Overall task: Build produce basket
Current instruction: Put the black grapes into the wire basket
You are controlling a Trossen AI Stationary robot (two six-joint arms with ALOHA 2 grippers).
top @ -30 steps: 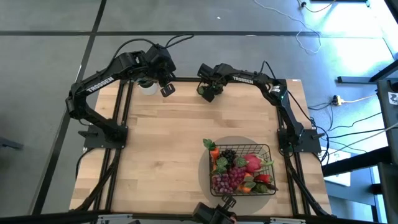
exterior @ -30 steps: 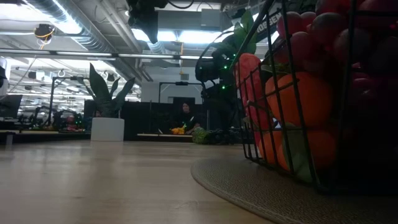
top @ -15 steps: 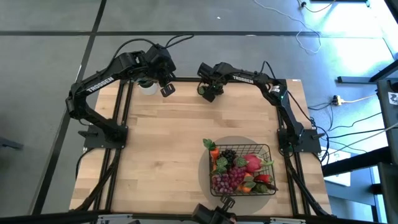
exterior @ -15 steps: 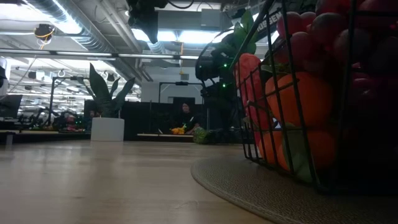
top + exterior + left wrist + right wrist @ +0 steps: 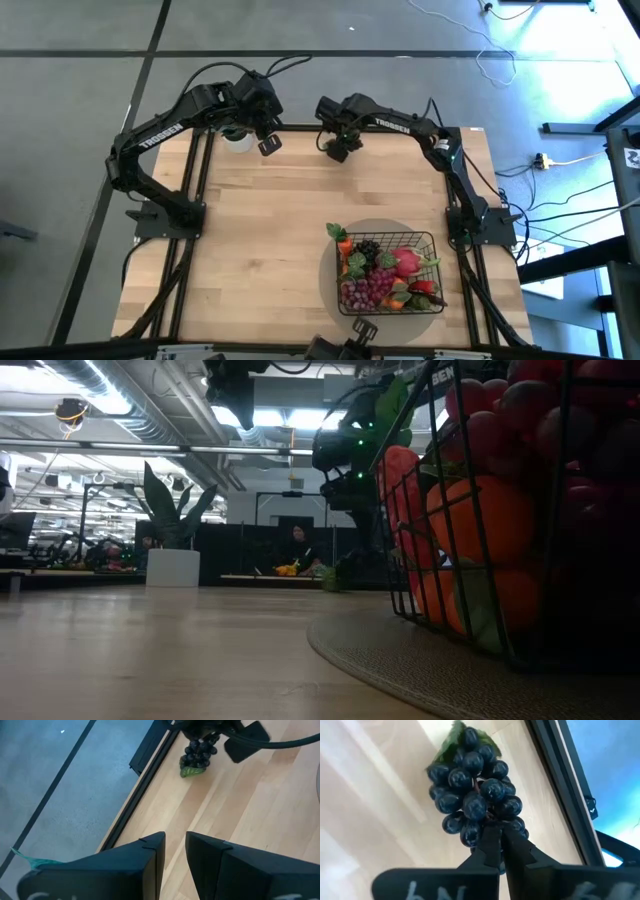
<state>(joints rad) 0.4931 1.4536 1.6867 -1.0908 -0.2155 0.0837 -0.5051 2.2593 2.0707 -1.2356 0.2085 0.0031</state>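
Right gripper (image 5: pixel 496 837) jaws clamp dark grapes (image 5: pixel 472 790) near table edge (image 5: pixel 555 765).

On my left arm (image 5: pixel 160 133) I read "TROSSEN" in white letters along the link. My right arm (image 5: pixel 392 124) carries white lettering too, and it also reads "TROSSEN". Nothing else is legible

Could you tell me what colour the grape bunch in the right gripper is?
Dark blue-black grape bunch with a green leaf; right wrist view.
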